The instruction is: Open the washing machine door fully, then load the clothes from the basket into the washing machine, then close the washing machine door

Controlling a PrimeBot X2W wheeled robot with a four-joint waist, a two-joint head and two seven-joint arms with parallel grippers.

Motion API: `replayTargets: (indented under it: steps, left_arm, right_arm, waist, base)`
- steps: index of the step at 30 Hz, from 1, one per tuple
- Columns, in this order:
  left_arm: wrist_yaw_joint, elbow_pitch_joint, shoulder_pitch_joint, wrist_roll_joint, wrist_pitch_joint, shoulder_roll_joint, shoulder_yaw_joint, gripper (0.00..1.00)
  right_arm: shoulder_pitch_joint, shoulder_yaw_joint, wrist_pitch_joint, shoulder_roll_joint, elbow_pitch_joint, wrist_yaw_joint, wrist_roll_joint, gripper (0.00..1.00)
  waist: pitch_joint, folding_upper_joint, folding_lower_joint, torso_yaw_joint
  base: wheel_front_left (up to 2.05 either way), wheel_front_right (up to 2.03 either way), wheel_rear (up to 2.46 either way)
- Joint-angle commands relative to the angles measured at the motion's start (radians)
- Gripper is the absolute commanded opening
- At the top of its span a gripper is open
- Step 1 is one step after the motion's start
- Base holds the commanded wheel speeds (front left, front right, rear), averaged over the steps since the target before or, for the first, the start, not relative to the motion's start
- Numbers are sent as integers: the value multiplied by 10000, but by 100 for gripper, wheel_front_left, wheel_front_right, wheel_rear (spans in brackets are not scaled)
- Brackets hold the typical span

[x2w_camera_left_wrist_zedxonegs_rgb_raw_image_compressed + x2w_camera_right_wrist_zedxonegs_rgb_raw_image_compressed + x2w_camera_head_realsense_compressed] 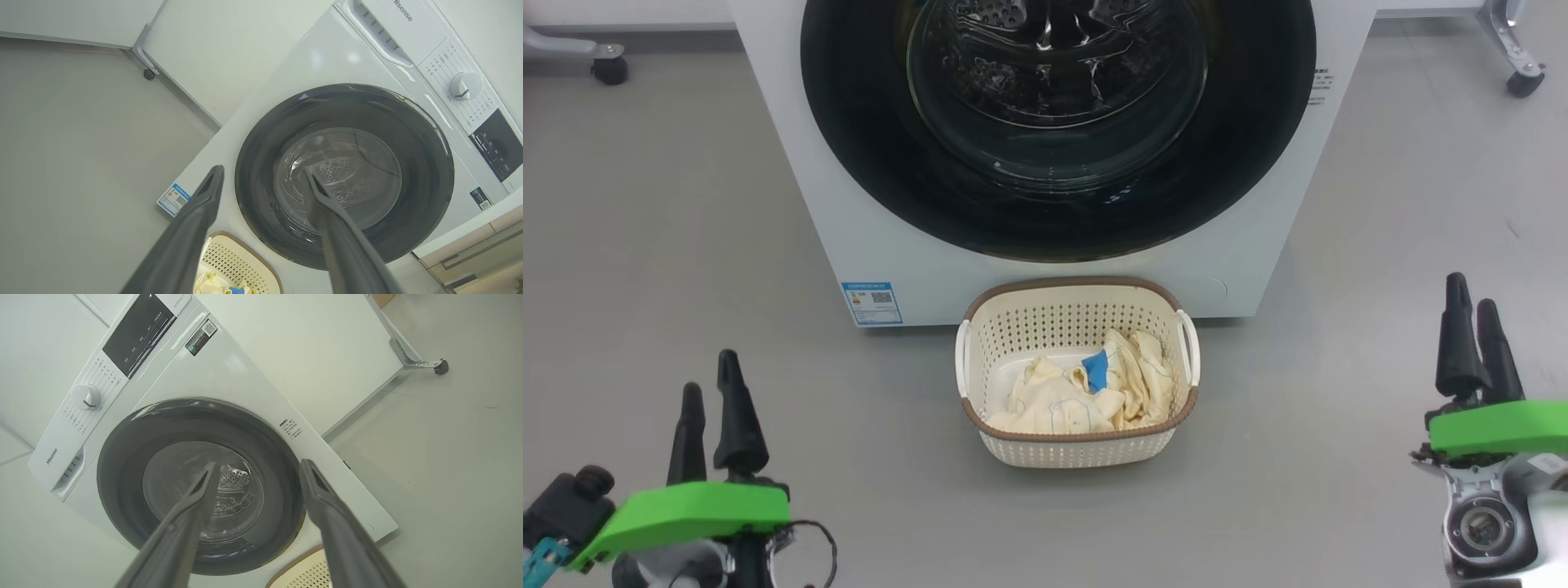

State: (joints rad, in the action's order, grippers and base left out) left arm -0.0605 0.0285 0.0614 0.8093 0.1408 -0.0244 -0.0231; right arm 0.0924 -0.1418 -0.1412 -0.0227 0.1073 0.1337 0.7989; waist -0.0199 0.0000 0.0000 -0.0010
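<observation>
Flanking basket: left claw, right claw

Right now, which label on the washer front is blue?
The low label beside the basket; the upper label right of the washing machine door is black print.

Clothes in basket; basket on floor before washing machine.

A smooth grey floor is spreading across the head view. At its upper left a black caster is resting on that floor under a curved grey metal leg. A second caster is sitting at the upper right beneath a second leg. Behind them a white panel is standing upright, its lower edge running just above the floor.
</observation>
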Motion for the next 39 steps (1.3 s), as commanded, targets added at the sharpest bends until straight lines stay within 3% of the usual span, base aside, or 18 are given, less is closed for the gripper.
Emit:
replayTargets:
  steps: [1,14,22,31,39]
  left_arm:
    - [33,-480,569,-566,138,-192,-112,100]
    - [41,-282,521,-3198,491,-214,764,100]
    - [385,49,607,-4796,726,-228,1134,100]
    - [788,264,656,-6064,990,-244,1431,100]
    - [724,983,752,-6598,1209,-258,1789,100]
  right_arm:
    - [662,226,-130,-199,-442,-22,-460,100]
    - [709,931,-484,-224,-19,-25,-2988,100]
    - [815,1131,-720,-241,352,-26,-4700,100]
    - [999,1215,-985,-259,840,-29,-6025,100]
    - [1190,1469,-1206,-275,1519,-30,-6909,100]
  waist:
    - [-18,0,0,2]
    - [0,0,0,8]
    - [41,0,0,23]
    - [53,0,0,-35]
    - [78,0,0,-128]
  base:
    - [0,0,0]
    - [0,0,0]
    - [0,0,0]
    - [0,0,0]
    - [0,0,0]
